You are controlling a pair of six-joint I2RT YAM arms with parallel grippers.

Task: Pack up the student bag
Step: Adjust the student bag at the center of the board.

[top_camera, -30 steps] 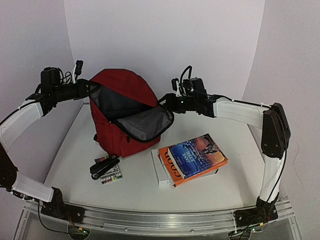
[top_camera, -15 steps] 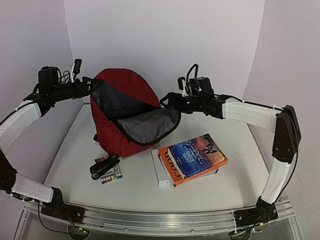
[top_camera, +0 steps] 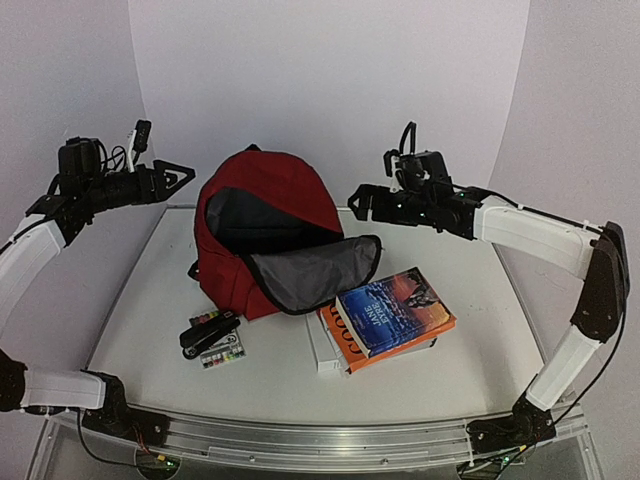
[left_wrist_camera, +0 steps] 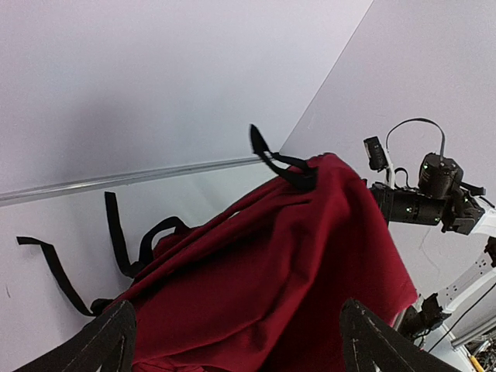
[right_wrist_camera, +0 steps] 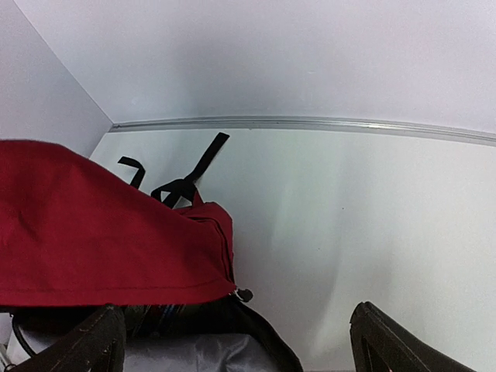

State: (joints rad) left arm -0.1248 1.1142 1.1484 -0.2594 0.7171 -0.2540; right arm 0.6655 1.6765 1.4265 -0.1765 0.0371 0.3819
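Note:
The student bag, a dark red backpack, stands at the middle of the table with its main pocket unzipped. Its front flap hangs forward and shows grey lining. My left gripper hovers open just left of the bag's top, apart from it. In the left wrist view the bag's red fabric fills the space ahead of the open gripper. My right gripper is open to the right of the bag, above the flap. The right wrist view shows the bag's side and lining ahead of the empty gripper.
A stack of books lies right of the flap, the top one blue and orange, a white one beneath. A black stapler and a small paint set lie in front of the bag. Black straps trail behind it.
Both grippers have opened, let go of the bag's opening and drawn back, left one leftward, right one rightward. The bag has settled and its flap has dropped forward to the right.

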